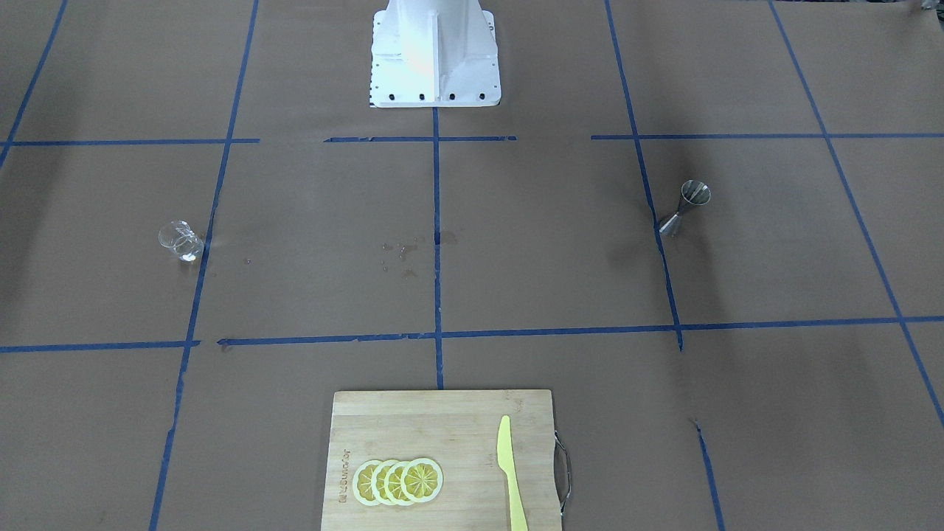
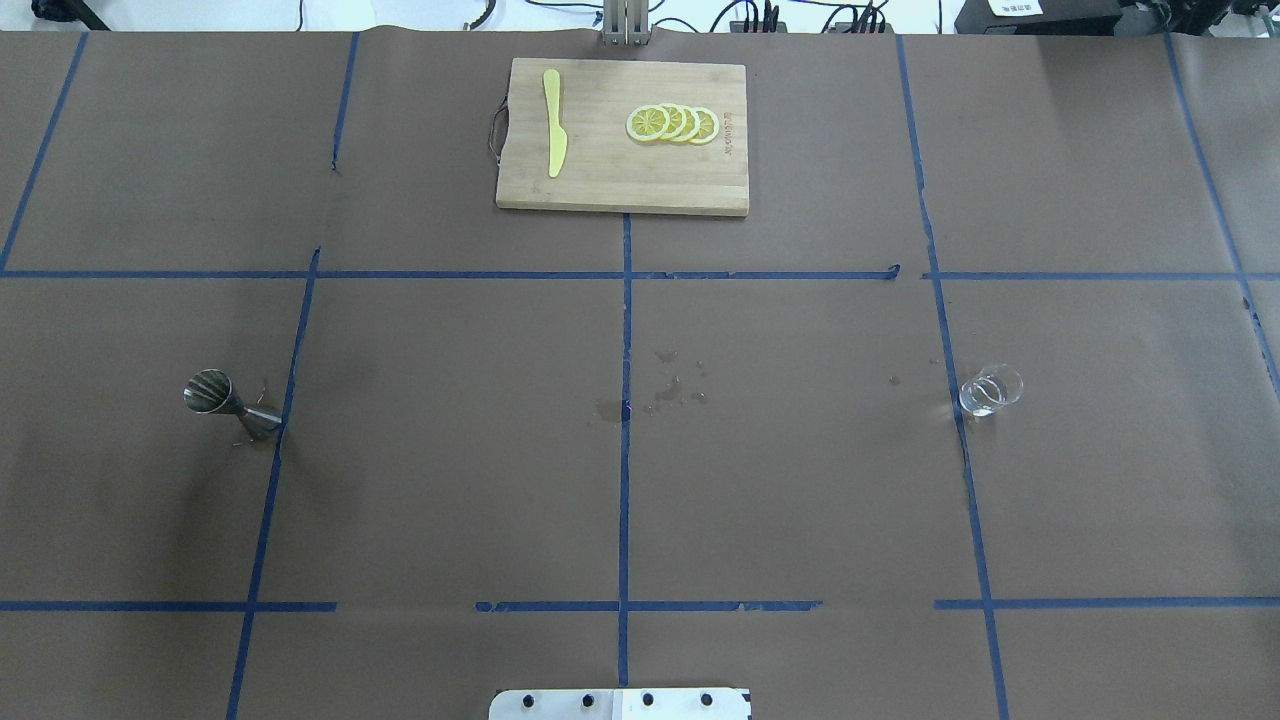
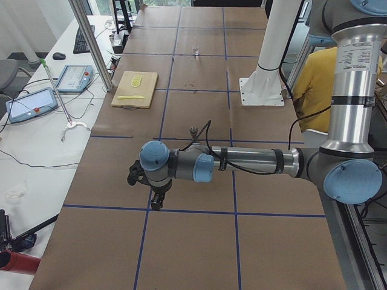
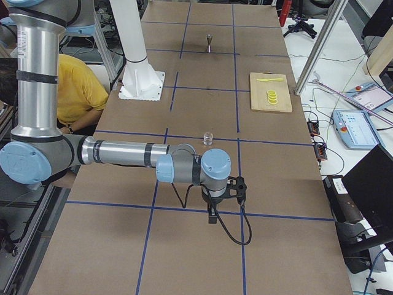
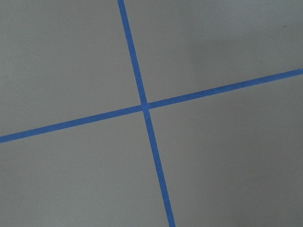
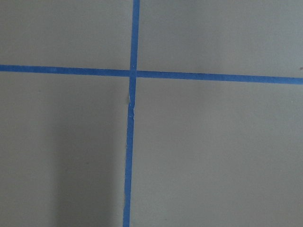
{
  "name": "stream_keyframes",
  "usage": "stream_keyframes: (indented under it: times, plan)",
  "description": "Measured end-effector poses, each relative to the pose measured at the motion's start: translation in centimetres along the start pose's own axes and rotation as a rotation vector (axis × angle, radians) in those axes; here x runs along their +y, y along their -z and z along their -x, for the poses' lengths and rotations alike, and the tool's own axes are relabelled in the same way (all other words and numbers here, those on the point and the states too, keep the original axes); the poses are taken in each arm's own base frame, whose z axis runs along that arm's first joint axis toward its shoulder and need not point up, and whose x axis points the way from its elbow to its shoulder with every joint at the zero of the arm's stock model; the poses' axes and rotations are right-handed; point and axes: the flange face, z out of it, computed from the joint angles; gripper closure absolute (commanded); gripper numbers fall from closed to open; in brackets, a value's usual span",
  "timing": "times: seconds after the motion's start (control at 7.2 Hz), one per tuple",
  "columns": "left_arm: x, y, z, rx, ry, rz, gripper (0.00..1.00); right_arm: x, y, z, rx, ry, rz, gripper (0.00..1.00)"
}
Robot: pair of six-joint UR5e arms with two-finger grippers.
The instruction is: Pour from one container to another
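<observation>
The clear glass cup (image 2: 990, 390) stands upright on the table's right half, also seen as the cup (image 1: 181, 241) and the cup (image 4: 208, 139). The steel jigger (image 2: 228, 399) stands upright on the left half, likewise the jigger (image 1: 686, 206) and the jigger (image 3: 194, 130). My left gripper (image 3: 156, 202) hangs over the table's left end, well short of the jigger. My right gripper (image 4: 212, 215) hangs over the right end, nearer the camera than the cup. Whether either gripper is open or shut, I cannot tell. Both wrist views hold only brown paper and blue tape crossings.
A wooden cutting board (image 2: 610, 190) with lemon slices (image 2: 672, 124) and a yellow knife (image 2: 553, 135) lies at the far middle edge. Wet spots (image 2: 675, 385) mark the table's centre. The white robot base (image 1: 435, 55) stands mid-table. A person in a yellow shirt (image 4: 77, 89) sits behind the robot.
</observation>
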Motion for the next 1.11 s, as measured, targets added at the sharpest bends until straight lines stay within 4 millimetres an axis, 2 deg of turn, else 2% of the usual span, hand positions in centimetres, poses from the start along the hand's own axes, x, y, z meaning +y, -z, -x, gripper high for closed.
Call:
stream_keyframes:
  times: [0.28, 0.69, 1.11]
  plan:
    - [-0.2, 0.2, -0.2, -0.001, -0.008, -0.005, 0.0, -0.1, 0.5, 0.5, -0.001, 0.009, -0.009, 0.0]
    - [-0.8, 1.4, -1.5, -0.007, -0.05, -0.037, 0.0, -0.2, 0.9, 1.0, -0.002, 0.014, -0.016, 0.0]
    - [-1.5, 2.0, -2.3, -0.006, -0.122, -0.101, 0.0, -0.6, 1.8, 2.3, -0.049, 0.032, -0.04, 0.0]
